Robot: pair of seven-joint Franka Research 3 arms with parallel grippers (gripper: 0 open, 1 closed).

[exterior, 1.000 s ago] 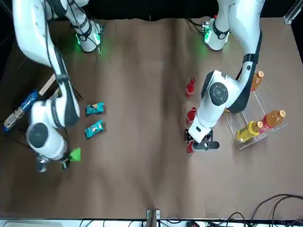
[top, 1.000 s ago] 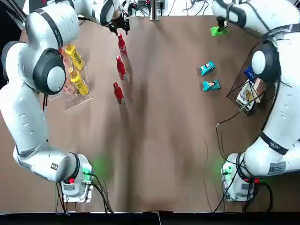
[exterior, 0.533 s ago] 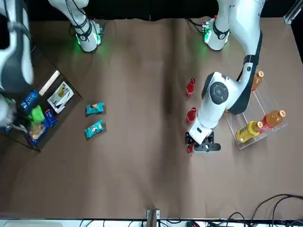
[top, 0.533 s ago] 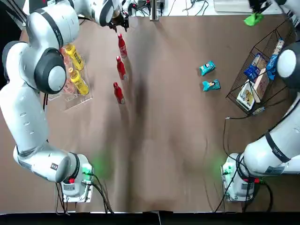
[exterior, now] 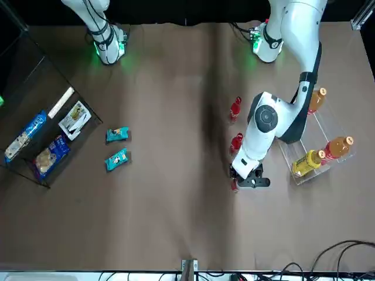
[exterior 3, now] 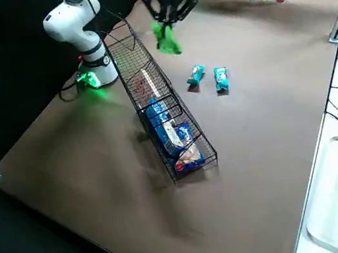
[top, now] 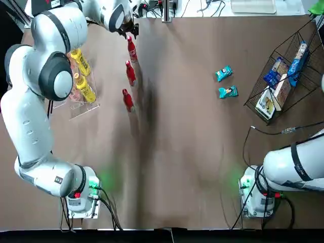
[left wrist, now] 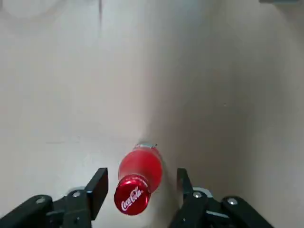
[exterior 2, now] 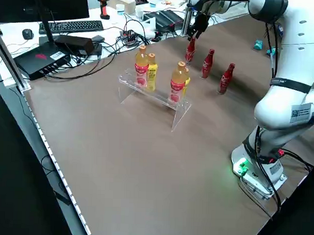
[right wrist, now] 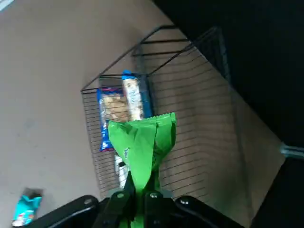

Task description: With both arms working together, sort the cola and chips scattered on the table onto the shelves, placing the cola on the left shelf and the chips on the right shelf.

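Cola bottle (left wrist: 137, 178) between left gripper's fingers (left wrist: 97, 186): red, white script on cap. Chips packet (right wrist: 142, 147) pinched by right gripper (right wrist: 135, 195): bright green. Two packets (top: 226, 82) on brown table (top: 182, 142): teal-blue. Right shelf (right wrist: 190, 128): black wire.

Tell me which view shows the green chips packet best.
The right wrist view: the green chips packet is large in it, pinched in the right gripper above the black wire basket. The right side view shows it small; the top and front views barely show it.
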